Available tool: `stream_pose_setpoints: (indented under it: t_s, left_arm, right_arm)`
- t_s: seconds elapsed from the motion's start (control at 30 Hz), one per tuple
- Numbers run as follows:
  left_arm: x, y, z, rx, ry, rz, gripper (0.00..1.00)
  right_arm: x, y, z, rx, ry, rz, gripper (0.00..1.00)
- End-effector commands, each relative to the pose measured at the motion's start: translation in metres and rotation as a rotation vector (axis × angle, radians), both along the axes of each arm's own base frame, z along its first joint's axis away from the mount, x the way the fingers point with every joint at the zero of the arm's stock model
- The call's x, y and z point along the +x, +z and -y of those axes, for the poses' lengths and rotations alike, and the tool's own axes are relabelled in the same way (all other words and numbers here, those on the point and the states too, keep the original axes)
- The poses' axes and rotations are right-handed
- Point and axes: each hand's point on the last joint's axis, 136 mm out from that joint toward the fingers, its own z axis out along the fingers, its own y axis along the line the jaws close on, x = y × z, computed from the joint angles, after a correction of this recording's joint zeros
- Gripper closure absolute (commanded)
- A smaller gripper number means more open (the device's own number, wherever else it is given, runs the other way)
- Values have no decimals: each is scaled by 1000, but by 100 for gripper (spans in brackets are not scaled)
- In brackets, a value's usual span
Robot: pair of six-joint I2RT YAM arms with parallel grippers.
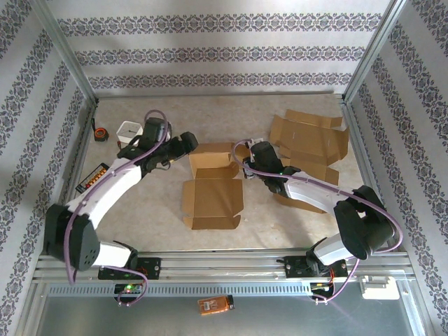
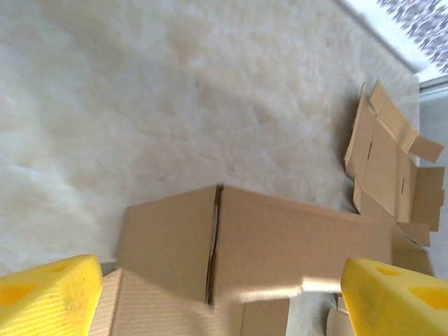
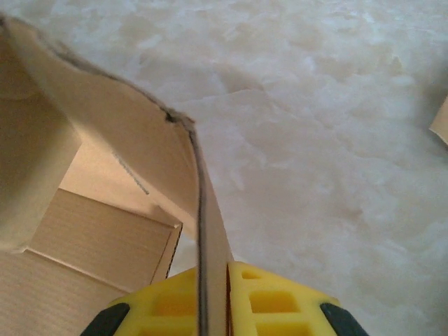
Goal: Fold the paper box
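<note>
The brown paper box (image 1: pixel 213 185) lies mid-table, half raised, its walls standing at the far end and its lid flap flat toward me. My left gripper (image 1: pixel 187 143) hovers at the box's far left corner. In the left wrist view its yellow fingers (image 2: pixel 45 297) stand wide apart, the gripper (image 2: pixel 220 274) open over the box wall (image 2: pixel 280 234) and touching nothing. My right gripper (image 1: pixel 246 166) is at the box's right side. In the right wrist view the gripper (image 3: pixel 213 278) is shut on the upright edge of the box's side wall (image 3: pixel 133 147).
Flat unfolded cardboard blanks (image 1: pixel 308 140) lie at the back right, also seen in the left wrist view as blanks (image 2: pixel 392 168). A tape measure (image 1: pixel 102 133), a small white box (image 1: pixel 130 130) and a black tool (image 1: pixel 93 177) lie at the left. Metal frame posts ring the table.
</note>
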Motion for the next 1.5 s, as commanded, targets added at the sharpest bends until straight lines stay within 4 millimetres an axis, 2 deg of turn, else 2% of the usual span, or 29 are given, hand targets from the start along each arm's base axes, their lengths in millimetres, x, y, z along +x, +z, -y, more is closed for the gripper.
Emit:
stream_pose_setpoints:
  t_s: [0.0, 0.03, 0.1, 0.13, 0.23, 0.27, 0.33, 0.5, 0.57, 0.67, 0.8, 0.97, 1.13, 1.27, 1.47]
  left_arm:
    - [-18, 25, -17, 88, 26, 49, 14]
    - [-25, 26, -18, 79, 28, 47, 18]
    - [-36, 29, -10, 63, 9, 55, 37]
    - [-43, 28, 1, 54, -16, 55, 48]
    - [-59, 19, 47, 3, -117, 42, 72]
    - [-64, 12, 64, -9, -150, 33, 84]
    - [-72, -4, 97, -3, -217, 17, 100]
    - [-81, -63, 163, 31, -333, -84, 100]
    - [-83, -83, 182, 28, -371, -116, 100]
    - [-85, -112, 201, 27, -406, -170, 100]
    - [-82, -145, 210, 41, -414, -219, 100]
    - [-74, -177, 201, 129, -392, -254, 100]
    - [-70, -193, 198, 131, -376, -280, 100]
    - [-67, -193, 202, 106, -371, -277, 100]
    - [-60, -176, 203, 73, -352, -229, 100]
  right_arm:
    - [8, 9, 5, 8, -51, 26, 88]
    - [8, 9, 5, 15, -54, 25, 88]
    - [8, 8, 4, 18, -58, 21, 88]
    - [9, 9, 4, 19, -60, 22, 88]
    - [9, 8, 3, 19, -59, 19, 88]
    - [8, 7, 4, 18, -59, 17, 88]
    - [8, 6, 4, 19, -58, 15, 88]
    - [5, 4, 2, 33, -54, 1, 88]
    - [4, 3, 2, 35, -52, -2, 88]
    - [2, 2, 2, 41, -54, -11, 88]
    - [1, 2, 3, 53, -67, -24, 88]
    - [-4, 4, 9, 71, -130, -74, 90]
    - [-11, 8, 4, 124, -156, -161, 89]
    - [-15, 7, 2, 165, -184, -209, 88]
    - [-22, -21, 9, 178, -249, -217, 88]
